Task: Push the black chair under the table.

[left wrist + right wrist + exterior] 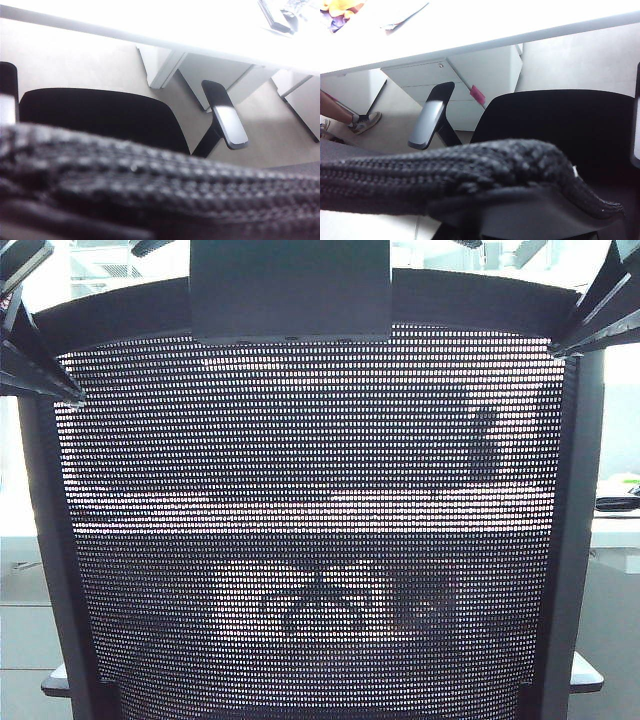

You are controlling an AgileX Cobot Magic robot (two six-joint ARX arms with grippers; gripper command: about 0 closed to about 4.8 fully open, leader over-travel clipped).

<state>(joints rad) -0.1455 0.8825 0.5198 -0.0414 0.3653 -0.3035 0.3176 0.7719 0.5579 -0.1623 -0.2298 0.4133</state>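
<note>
Chair [310,540]: back of see-through woven black mesh, coarse and knobbly close up; matt black frame, likely plastic. Neck bracket [290,290]: solid, smooth, matt black. Armrest [225,115]: smooth pad, sheen on top. Seat [560,125]: matt black cloth. Desk [150,20]: smooth white top, glare-washed.

The pale floor [75,60] is seen under the white surface [210,25], and on it are set the black chair [560,125], the white drawer unit [470,85] and a white panel leg [160,67]. A shoe [365,122] is planted on the floor beside the unit. Dark items [280,15], papers [405,15] and a yellow thing [337,7] are laid on the surface. The left gripper [60,385] and right gripper [575,340] are held at the chair back's upper corners.
</note>
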